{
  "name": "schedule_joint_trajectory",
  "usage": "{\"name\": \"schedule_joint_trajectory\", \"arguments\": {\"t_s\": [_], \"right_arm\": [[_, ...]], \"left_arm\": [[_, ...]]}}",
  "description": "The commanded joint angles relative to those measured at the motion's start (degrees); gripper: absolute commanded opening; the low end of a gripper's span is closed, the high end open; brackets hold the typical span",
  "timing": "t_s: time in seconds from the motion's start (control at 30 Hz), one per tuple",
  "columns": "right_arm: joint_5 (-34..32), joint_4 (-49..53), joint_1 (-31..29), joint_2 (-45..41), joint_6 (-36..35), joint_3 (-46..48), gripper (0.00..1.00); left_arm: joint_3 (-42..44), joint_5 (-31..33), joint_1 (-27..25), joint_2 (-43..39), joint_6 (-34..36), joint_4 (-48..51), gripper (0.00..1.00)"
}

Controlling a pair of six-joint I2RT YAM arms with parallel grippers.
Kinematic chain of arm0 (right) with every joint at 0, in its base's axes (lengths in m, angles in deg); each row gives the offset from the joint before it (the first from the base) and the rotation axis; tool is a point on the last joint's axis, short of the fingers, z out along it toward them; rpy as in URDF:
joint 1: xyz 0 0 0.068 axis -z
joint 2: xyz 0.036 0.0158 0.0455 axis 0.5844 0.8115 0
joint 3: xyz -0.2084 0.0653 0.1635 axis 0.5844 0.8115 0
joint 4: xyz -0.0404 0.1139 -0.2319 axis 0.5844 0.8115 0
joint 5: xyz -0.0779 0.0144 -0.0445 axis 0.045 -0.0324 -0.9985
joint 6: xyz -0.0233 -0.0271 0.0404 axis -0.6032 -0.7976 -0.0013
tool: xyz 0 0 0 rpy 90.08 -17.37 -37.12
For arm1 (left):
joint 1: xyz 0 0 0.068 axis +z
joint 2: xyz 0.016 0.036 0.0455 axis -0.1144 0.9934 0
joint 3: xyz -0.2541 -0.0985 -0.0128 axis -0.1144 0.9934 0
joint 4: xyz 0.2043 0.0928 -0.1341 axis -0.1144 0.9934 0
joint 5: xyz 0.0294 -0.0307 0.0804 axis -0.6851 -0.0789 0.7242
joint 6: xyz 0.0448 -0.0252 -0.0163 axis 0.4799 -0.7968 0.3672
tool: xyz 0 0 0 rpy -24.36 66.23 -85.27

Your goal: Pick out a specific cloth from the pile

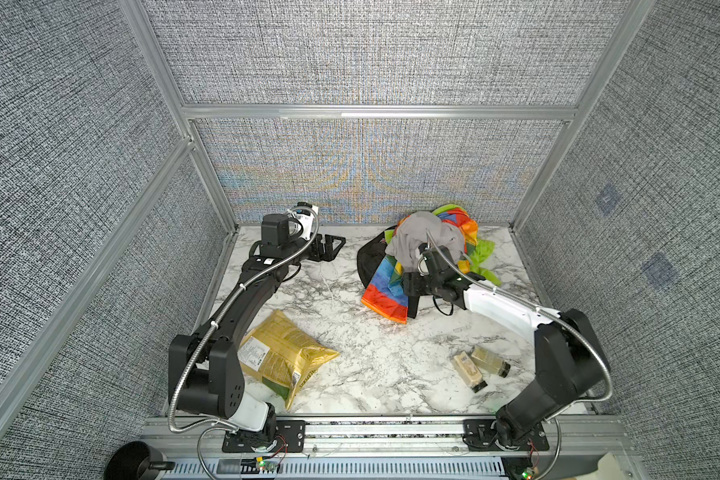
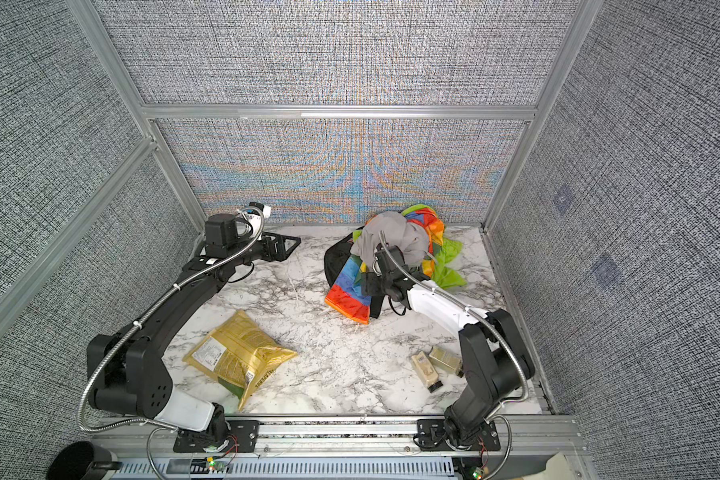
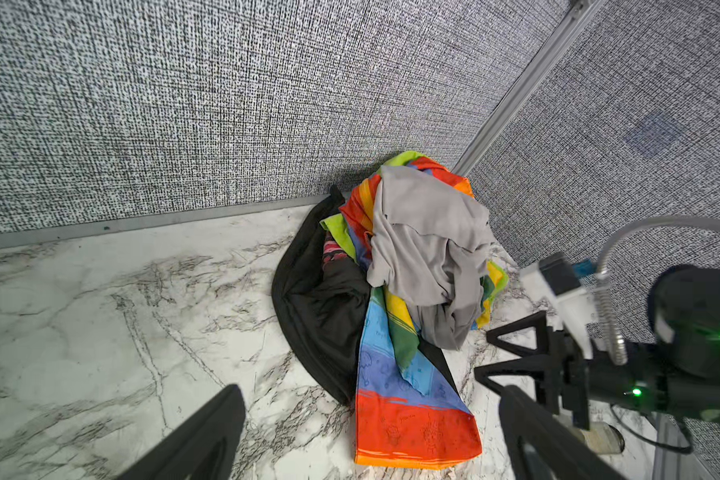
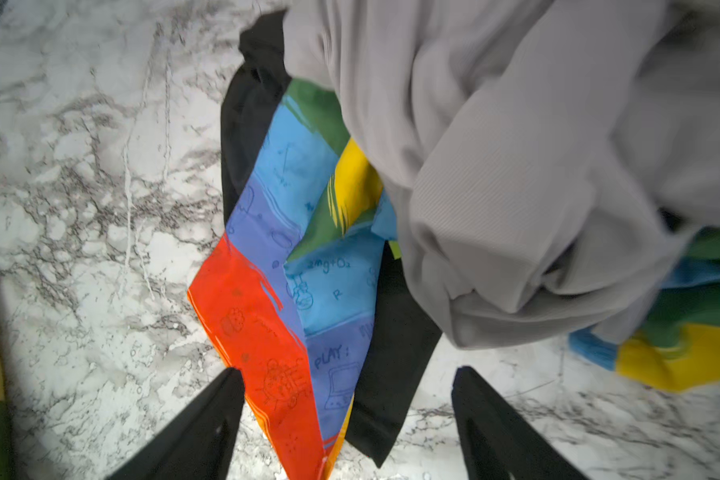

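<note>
The pile lies at the back right of the marble table. A plain grey cloth tops it, over a rainbow-striped cloth and a lime green piece. The cloth is black with a bit of red print and sticks out at the pile's left edge. My right gripper hangs open low over the pile's near end. Between its fingers lie the rainbow cloth's red end and a black strip. My left gripper is open and empty, left of the pile.
A gold bag lies near the front left by the left arm's base. Two small bottles lie at the front right beside the right arm. Woven grey walls close in the back and both sides.
</note>
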Motion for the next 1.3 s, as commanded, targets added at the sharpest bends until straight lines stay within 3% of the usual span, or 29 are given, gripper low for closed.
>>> {"name": "schedule_joint_trajectory", "arguments": {"t_s": [0.0,0.17,0.37,0.43,0.53,0.83,1.07,1.17,1.2,1.27], "right_arm": [[4.31,-3.23,-0.24,3.01,4.38,0.94,0.76],[6.05,-6.65,-0.46,7.86,7.42,2.42,0.63],[5.24,-7.93,-1.03,10.15,8.08,2.12,0.30],[2.08,-6.20,-0.90,9.85,8.13,1.35,0.14],[-3.36,-3.39,-0.04,8.19,7.48,-0.76,0.00],[-11.16,3.09,8.68,7.54,2.54,-17.09,0.00],[-7.62,9.58,12.24,22.28,-1.23,-32.49,0.03],[-14.77,12.19,13.11,26.71,1.28,-32.98,0.06],[-17.03,13.87,13.89,28.06,2.83,-33.13,0.10],[-15.84,13.20,15.01,29.52,3.38,-31.19,0.30]], "left_arm": [[0.63,0.38,0.00,-0.59,0.52,-3.61,0.98],[0.34,0.39,0.02,0.34,0.47,-3.27,0.98],[0.56,0.38,0.02,0.03,0.46,-3.61,0.98],[0.56,0.30,0.02,0.20,0.32,-3.62,0.98],[0.61,0.15,0.00,0.20,0.15,-3.66,0.98],[2.50,0.18,-0.15,-1.73,-0.47,-6.30,0.98],[2.23,-0.41,-0.63,-0.96,-0.92,-6.25,0.98],[2.45,0.67,-1.10,-1.38,-0.26,-6.02,0.98],[2.58,0.97,-1.23,-1.58,-0.21,-6.15,0.98],[2.60,0.88,-1.53,-1.22,-0.36,-6.25,0.98]]}}
